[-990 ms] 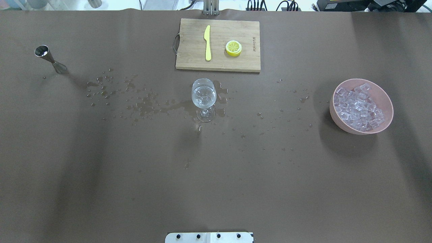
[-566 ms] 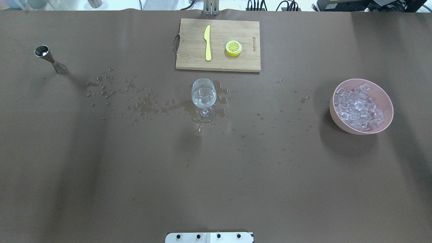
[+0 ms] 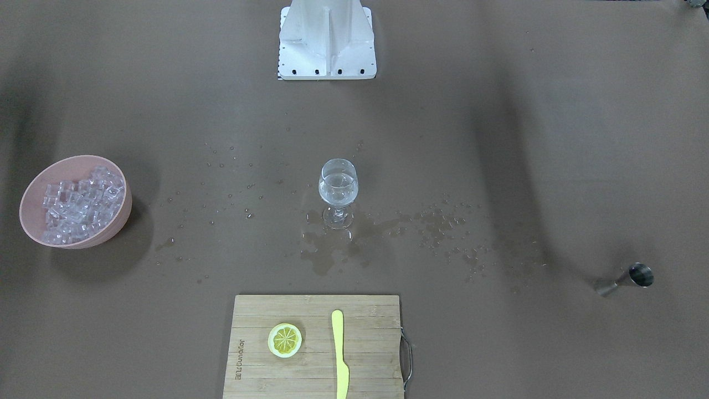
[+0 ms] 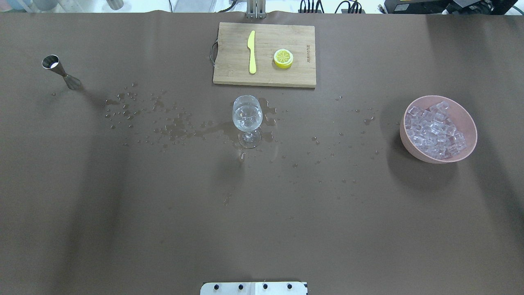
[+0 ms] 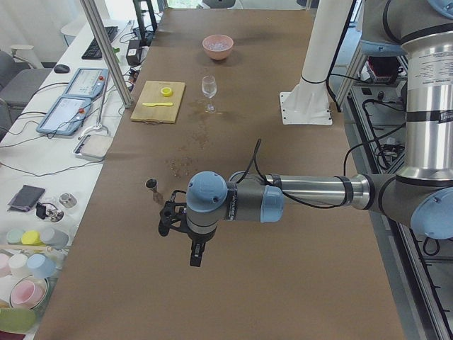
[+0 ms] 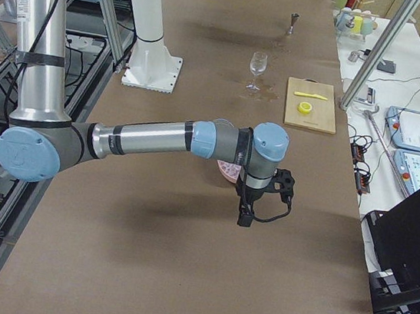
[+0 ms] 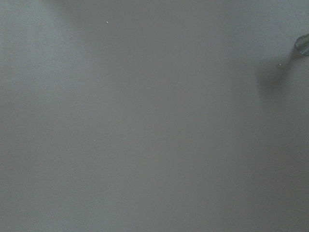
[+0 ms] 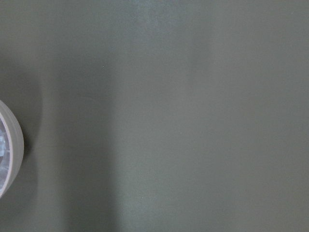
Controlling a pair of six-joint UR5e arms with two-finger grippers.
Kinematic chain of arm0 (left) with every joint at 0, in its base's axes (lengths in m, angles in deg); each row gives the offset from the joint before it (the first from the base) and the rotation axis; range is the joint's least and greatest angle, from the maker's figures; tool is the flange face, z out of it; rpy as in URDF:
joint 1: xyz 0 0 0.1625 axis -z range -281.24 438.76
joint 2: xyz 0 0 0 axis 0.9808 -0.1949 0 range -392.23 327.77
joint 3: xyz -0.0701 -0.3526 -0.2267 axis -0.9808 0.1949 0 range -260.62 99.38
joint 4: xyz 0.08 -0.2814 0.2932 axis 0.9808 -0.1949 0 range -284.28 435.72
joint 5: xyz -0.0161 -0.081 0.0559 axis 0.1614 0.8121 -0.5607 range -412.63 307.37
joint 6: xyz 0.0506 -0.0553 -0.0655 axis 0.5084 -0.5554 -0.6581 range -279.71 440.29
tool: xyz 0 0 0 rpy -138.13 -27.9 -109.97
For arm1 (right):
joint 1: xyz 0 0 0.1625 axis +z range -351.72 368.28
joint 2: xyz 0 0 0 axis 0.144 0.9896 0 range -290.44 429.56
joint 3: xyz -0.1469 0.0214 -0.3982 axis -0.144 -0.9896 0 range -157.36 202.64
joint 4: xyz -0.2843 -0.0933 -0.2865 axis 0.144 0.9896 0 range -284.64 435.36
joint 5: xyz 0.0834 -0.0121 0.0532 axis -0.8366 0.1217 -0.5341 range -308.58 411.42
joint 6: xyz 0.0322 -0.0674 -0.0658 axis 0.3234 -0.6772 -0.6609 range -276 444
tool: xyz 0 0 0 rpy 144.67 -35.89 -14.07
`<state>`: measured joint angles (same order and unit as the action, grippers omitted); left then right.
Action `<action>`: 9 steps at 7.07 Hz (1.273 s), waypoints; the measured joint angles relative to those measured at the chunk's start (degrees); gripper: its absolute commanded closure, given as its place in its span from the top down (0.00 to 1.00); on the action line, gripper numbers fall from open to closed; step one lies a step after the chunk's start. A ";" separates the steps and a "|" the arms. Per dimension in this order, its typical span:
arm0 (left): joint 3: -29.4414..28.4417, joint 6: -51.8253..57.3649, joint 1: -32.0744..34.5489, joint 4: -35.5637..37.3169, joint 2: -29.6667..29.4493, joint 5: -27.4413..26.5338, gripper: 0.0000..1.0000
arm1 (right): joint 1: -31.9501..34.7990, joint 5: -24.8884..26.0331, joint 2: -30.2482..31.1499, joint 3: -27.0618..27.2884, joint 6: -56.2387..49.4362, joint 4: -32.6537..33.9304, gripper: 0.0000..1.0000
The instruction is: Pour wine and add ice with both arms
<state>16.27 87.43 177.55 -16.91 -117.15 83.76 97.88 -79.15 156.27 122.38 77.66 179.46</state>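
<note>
Standing upright at the table (image 4: 163, 229) centre is the wine glass (image 4: 247, 116), stem vertical, mouth up. The wine (image 3: 338, 190), a clear liquid, sits in the lower part of its bowl. Wet patches and droplets (image 4: 172, 127) lie around the foot, trailing out to both sides.

The ice (image 4: 434, 129) is heaped in a pink bowl (image 4: 466, 119) on the robot's right, well apart from the glass. A steel jigger (image 4: 61, 73) stands upright far out on the robot's left, open end up.

Beyond the glass lies a wooden cutting board (image 4: 229, 73). On it are a yellow knife (image 4: 251, 52), long axis running toward and away from the robot, and a lemon slice (image 4: 283, 58) lying flat, cut face up, beside the knife but not touching it.

The left arm (image 5: 304, 195) reaches out level over the table. Its left hand (image 5: 196, 256) points straight down, above the table near the jigger and holding nothing. Whether it is spread or pressed together, cannot tell.

The right arm (image 6: 159, 135) is also stretched out level. The right hand (image 6: 245, 217) hangs downward next to the bowl, nothing in it; spread or pressed together, cannot tell. The right wrist view catches only the bowl's rim at its left edge.
</note>
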 measured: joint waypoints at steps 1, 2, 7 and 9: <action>0.02 0.02 0.00 -0.01 0.01 0.86 0.98 | -0.18 -1.51 0.16 -0.07 -0.08 -0.02 1.00; 0.00 0.00 0.01 -0.01 0.01 1.53 0.98 | -0.25 -4.05 0.43 -0.37 -0.13 -0.42 1.00; -0.36 -0.14 0.08 0.08 0.10 1.94 0.98 | -2.27 -12.52 0.62 -1.89 0.64 -4.44 1.00; -0.70 -0.21 0.04 -0.19 0.10 1.97 0.98 | -3.88 -13.23 0.69 -2.88 0.64 -7.43 1.00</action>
<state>15.57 87.22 177.59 -17.10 -117.05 85.73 93.99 -92.38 156.96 119.50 78.31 172.03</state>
